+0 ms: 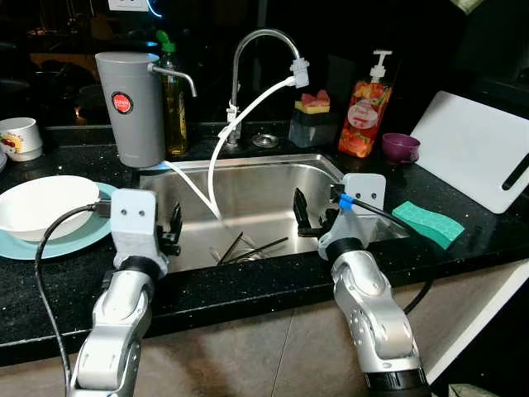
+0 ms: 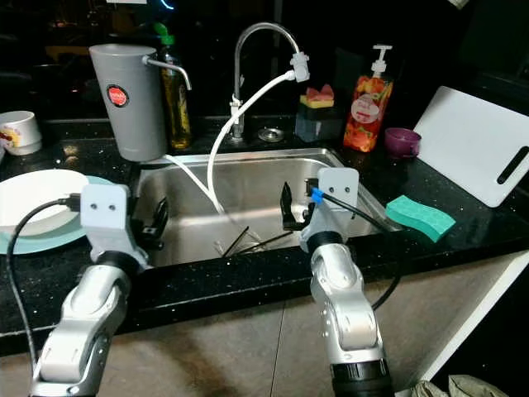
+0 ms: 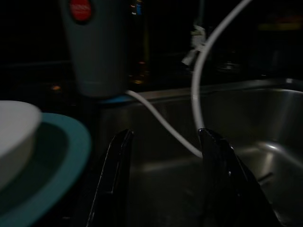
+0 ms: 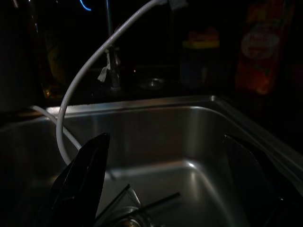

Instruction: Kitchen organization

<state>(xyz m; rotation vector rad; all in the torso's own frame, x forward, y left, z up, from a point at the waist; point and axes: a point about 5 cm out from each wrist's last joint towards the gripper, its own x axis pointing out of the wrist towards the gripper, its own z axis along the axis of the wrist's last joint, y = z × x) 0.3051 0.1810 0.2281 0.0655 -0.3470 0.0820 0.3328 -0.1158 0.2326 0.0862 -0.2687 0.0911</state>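
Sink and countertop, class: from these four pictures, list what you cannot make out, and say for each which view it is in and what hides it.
- Dark sticks on the sink floor, left eye view: too thin to identify.
- Soap bottle label, left eye view: print too small.
- Teal plate under the white bowl: the picture's left edge cuts it off.
- Grey dispenser, left wrist view: darkness hides detail.
- Cutting board, right eye view: right edge cuts it off.
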